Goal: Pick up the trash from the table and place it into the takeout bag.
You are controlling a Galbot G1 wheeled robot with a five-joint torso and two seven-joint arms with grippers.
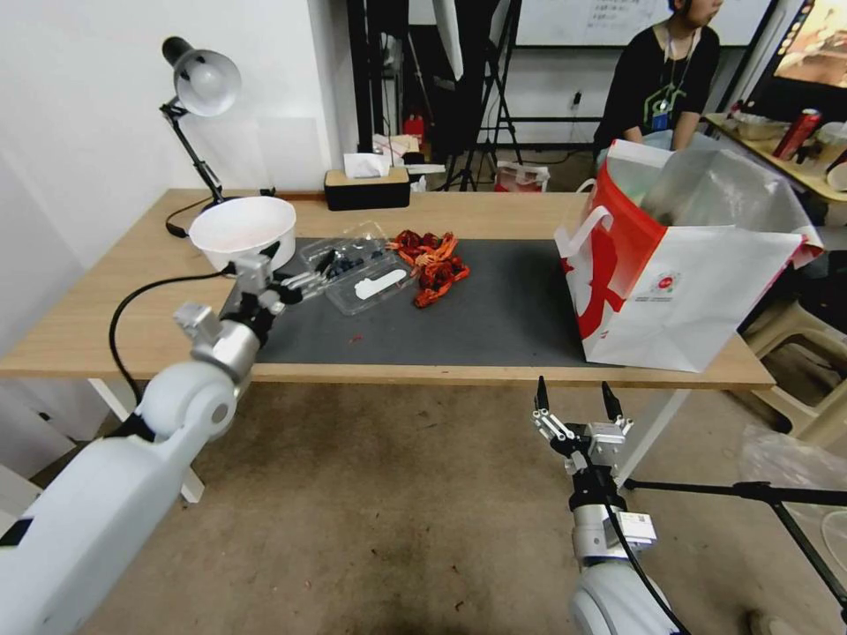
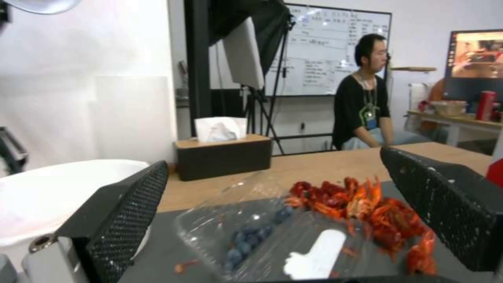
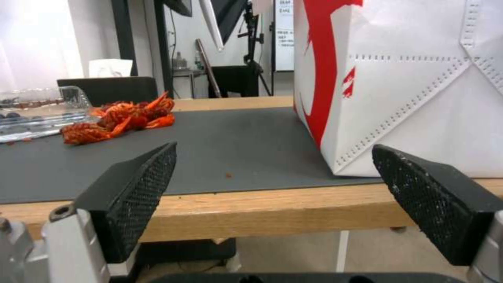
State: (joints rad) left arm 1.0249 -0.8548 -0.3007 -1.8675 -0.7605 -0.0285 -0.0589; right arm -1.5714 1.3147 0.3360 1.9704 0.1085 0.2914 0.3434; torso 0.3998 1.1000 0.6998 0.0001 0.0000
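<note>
Nearest to the camera, the right end effector [image 1: 573, 399] hangs below the near edge of the table [image 1: 106, 326], in front of the takeout bag [image 1: 679, 282]; its fingers are spread wide and hold nothing. In the right wrist view the same fingers [image 3: 136, 188] frame the table edge and the dark grey mat [image 3: 210, 157], with the bag's white and red wall just behind.

On the left, the left end effector [image 1: 319, 269] reaches over the mat, released, its tips [image 2: 125, 220] at the near left end of the clear clamshell [image 1: 362, 273]. The left wrist view shows the clamshell [image 2: 272, 239] lying between the two open fingers, with some blueberries inside; I cannot tell if a finger touches it. Red crayfish shells [image 1: 432, 265] lie in a heap just right of the clamshell, on the mat. A white bowl [image 1: 243, 231] stands left of the end effector, close behind its wrist.

The takeout bag stands upright at the right end of the table, its mouth open, well apart from the shells. A black tissue box [image 1: 366, 187] sits at the far edge.
</note>
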